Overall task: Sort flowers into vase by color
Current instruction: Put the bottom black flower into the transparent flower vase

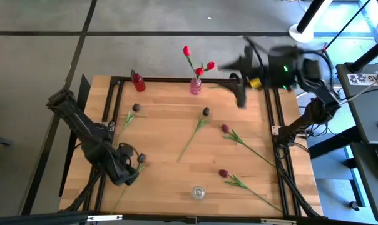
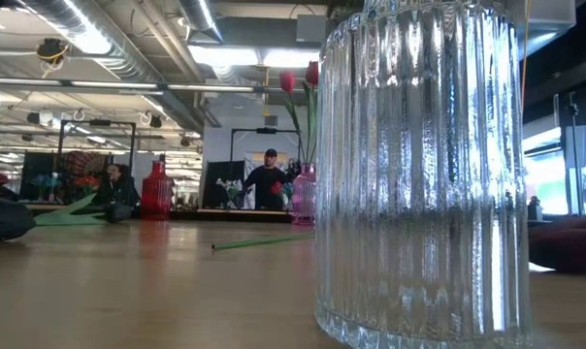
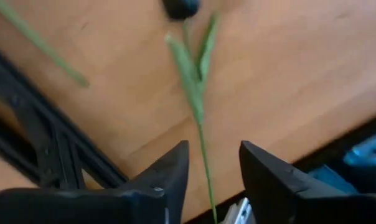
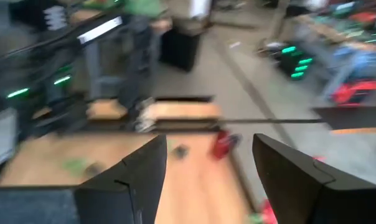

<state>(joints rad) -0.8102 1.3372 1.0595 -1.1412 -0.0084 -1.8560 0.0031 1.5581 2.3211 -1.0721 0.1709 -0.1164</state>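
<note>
Several tulips lie flat on the wooden table. A near-black one [image 1: 142, 157] lies by my left gripper [image 1: 131, 167]. In the left wrist view its bud [image 3: 180, 7] is ahead, and its stem [image 3: 202, 134] runs between my open fingers [image 3: 213, 152], which stand on either side without touching it. Two more dark tulips [image 1: 136, 107] [image 1: 206, 111] and two maroon ones [image 1: 225, 128] [image 1: 223, 172] lie across the table. Three red tulips [image 1: 199, 70] stand in a pink vase [image 1: 195, 86]. My right gripper [image 1: 240, 95] hangs open [image 4: 210, 180] and empty above the far right corner.
A red vase [image 1: 137, 81] stands at the far edge, left of the pink one. A clear ribbed glass vase [image 1: 198, 192] [image 2: 419, 174] stands near the near edge. Black frame rails [image 1: 117, 100] run along the table's sides. People sit in the room beyond [image 2: 266, 179].
</note>
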